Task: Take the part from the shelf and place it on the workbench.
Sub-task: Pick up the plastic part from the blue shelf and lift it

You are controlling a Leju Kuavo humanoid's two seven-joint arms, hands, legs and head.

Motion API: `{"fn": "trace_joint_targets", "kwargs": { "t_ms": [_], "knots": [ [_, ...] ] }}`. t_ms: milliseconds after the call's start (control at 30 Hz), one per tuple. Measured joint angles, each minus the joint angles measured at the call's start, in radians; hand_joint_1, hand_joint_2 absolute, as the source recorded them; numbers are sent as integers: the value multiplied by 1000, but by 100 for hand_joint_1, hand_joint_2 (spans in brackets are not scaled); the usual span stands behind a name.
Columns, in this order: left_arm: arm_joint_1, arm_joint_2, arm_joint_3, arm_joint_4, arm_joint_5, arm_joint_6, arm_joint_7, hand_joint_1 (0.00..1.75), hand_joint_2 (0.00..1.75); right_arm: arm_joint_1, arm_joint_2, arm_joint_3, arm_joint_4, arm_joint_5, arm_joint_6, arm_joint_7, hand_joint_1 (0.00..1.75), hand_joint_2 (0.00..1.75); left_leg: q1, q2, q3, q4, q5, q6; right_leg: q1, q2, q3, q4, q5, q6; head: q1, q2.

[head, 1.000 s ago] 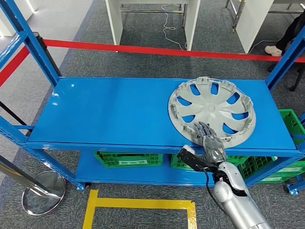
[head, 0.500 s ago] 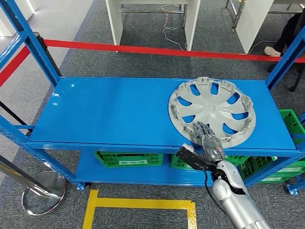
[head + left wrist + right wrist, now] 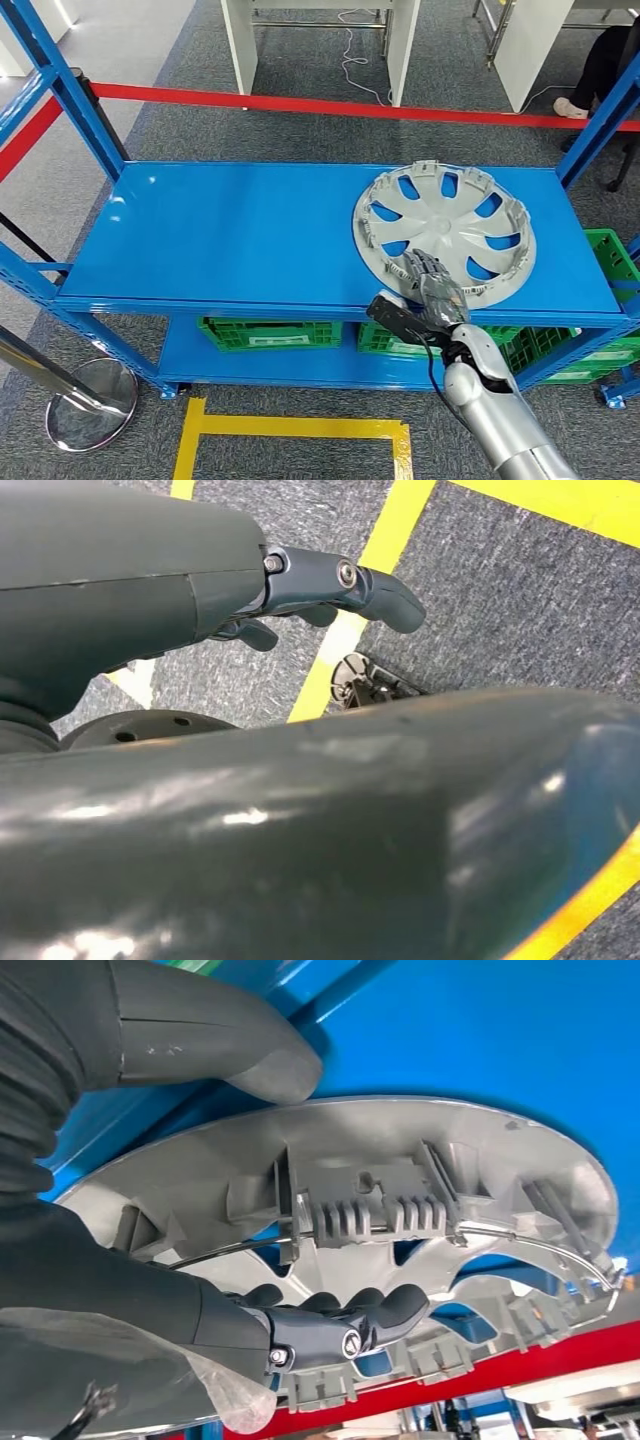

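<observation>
— Where's the part?
— The hubcap lies on the shelf, at its right end.
— Your right hand?
— My fingers curl over the near rim, thumb under it.
— The left hand?
— It holds nothing, fingers loose.

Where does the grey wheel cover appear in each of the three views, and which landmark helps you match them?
Head view: the wheel cover lies right of centre on the blue shelf, with the right robot hand at its near rim.
Left wrist view: not in it.
Right wrist view: the cover's ribbed inside spans the middle, with fingers curled over its rim.
Shared landmark: the blue shelf top, in the head and right wrist views.
</observation>
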Motion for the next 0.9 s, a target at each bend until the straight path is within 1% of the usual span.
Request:
{"fn": "trace_joint_targets", "kwargs": {
  "t_ms": [100,133,533,900],
  "knots": [
    [-2,-7,12,0,5,7,-1,0,0,-22,0,2,20,10,1,16,146,175,0,0,0,0,0,0,0,0,0,0,1,0,0,0],
    [-3,-9,17,-1,7,9,-1,0,0,-30,0,3,29,11,2,18,175,175,0,0,0,0,0,0,0,0,0,0,1,0,0,0],
    [-5,-25,65,-16,27,18,-1,0,0,-114,0,10,121,-1,25,14,175,175,0,0,0,0,0,0,0,0,0,0,1,1,0,0],
    [-5,-29,88,-29,30,18,0,0,0,-143,1,15,157,-2,29,7,175,175,0,0,-1,0,0,0,0,-1,0,0,1,1,0,0]
  ]
}}
